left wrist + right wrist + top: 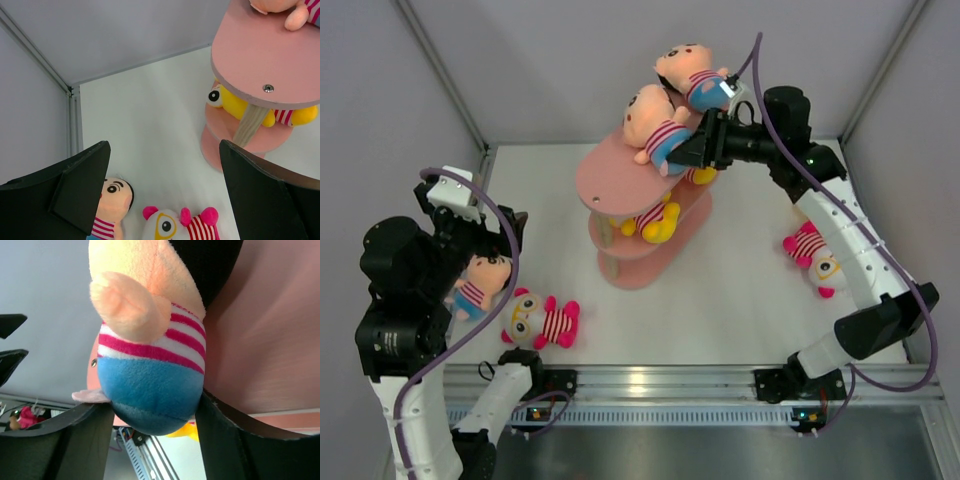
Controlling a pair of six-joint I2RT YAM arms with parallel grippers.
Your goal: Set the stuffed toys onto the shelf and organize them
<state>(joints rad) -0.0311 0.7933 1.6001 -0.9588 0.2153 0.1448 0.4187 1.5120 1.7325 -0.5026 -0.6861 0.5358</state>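
The peach-headed plush doll (pixel 655 125) in a pink-and-white striped shirt and blue bottoms lies on the top tier of the tall salmon-pink three-tier oval shelf (pixel 605 180). The right claw (pixel 682 150) is opening around its blue bottom, one finger at each side. A second striped doll (pixel 690 75) sits just beyond; I cannot tell what it rests on. A yellow plush animal (pixel 658 220) lies on the middle tier. The left claw (pixel 164 150) hangs spread wide, gripping nothing, above a third peach-headed doll (pixel 480 283) and a pink white-faced plush (pixel 542 322) on the white bench (pixel 740 300).
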